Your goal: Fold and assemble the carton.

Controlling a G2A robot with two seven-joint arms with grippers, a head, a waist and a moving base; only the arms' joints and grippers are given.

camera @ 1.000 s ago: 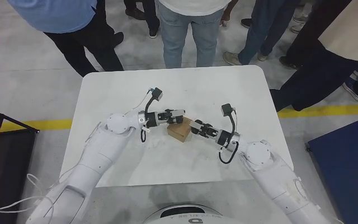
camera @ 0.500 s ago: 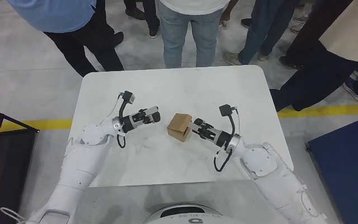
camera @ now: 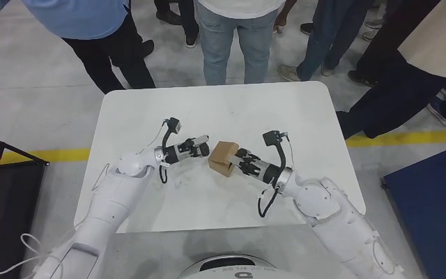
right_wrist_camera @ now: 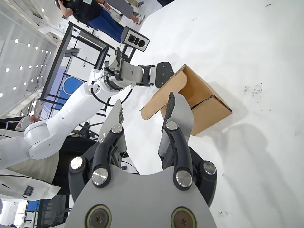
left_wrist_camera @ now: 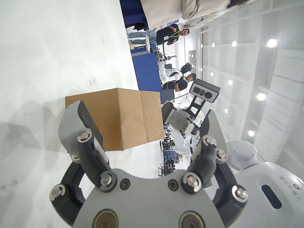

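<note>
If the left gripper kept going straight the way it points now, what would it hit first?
Most likely the carton: its closed brown side sits straight ahead of the open left gripper, close by. Exact depth is hard to judge.

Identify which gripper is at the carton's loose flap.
The right gripper: the carton's loose flap sticks out right beside its finger. The left gripper, on the opposite side, faces only plain closed walls.

Matt brown cardboard carton (camera: pixel 224 158), smooth table (camera: pixel 279 111)
</note>
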